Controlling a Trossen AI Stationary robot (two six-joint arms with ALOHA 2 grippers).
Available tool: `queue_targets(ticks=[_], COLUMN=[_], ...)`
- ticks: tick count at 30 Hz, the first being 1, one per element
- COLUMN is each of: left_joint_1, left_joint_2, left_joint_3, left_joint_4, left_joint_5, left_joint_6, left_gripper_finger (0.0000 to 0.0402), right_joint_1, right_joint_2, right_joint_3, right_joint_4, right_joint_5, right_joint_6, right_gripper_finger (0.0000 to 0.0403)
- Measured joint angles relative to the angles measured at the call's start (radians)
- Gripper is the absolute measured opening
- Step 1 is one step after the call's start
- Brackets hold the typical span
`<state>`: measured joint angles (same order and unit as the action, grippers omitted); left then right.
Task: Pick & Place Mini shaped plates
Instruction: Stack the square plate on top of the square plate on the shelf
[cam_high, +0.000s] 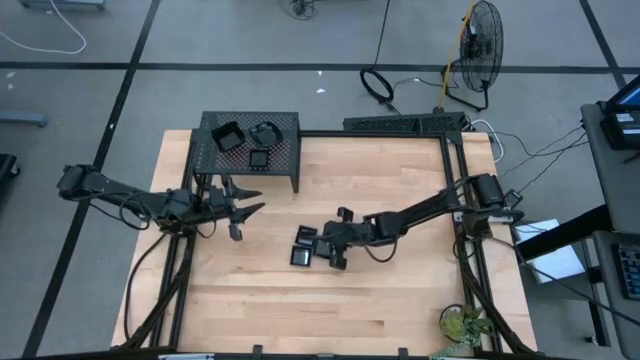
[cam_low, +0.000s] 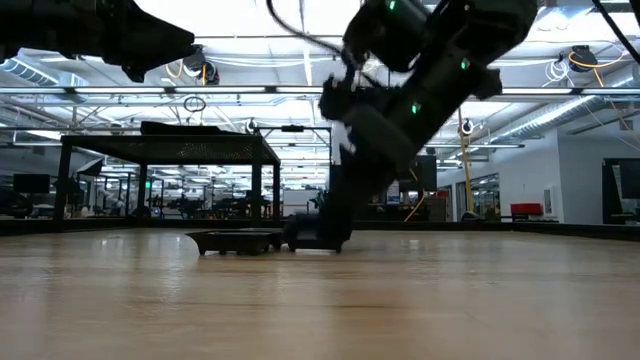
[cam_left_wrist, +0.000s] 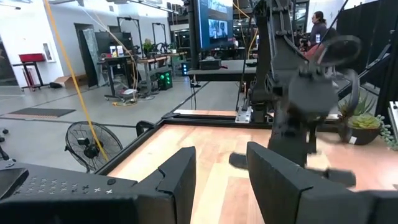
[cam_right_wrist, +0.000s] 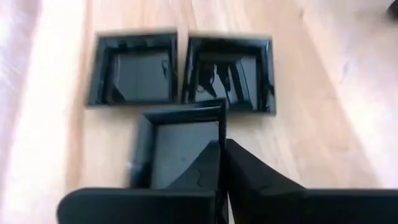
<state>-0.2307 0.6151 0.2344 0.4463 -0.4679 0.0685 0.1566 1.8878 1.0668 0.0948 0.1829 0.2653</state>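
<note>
High view, rack: black mesh, at table's far left edge; three plates on top, a square, a round, a small square.
High view, left gripper: fingers part open, holding nothing, just in front of rack.
High view, right gripper: low at table centre, over floor plates.
Low view, right gripper: down at table top, touching a plate; another plate flat just beside it; rack behind.
Left wrist view, left fingers: set apart, nothing between; right arm beyond, blurred.
Right wrist view, right fingers: pinched narrow on near plate's wall, one finger inside, one outside.
Right wrist view, far plates: two squares, one and another, side by side, touching, just beyond held plate.
</note>
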Motion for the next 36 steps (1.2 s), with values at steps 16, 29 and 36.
queue_targets(ticks=[16,29,36], left_joint_1=[0.000,0.003,0.023], left_joint_2=[0.249,0.687,0.786], left_joint_3=[0.000,0.297,0.372], left_joint_4=[0.232,0.183,0.176], left_joint_5=[0.282,0.052,0.040], left_joint_6=[-0.049,0.029,0.060], left_gripper_finger=[0.0147,0.0212,0.0218], right_joint_1=[0.132,0.177,0.186], right_joint_2=[-0.212,-0.122,-0.123], right_joint_3=[0.000,-0.002,-0.002], right_joint_4=[0.190,0.407,0.438], right_joint_5=[0.738,0.810,0.811], right_joint_6=[-0.262,-0.517,-0.543], right_gripper_finger=[0.0001,0.0000,0.0000])
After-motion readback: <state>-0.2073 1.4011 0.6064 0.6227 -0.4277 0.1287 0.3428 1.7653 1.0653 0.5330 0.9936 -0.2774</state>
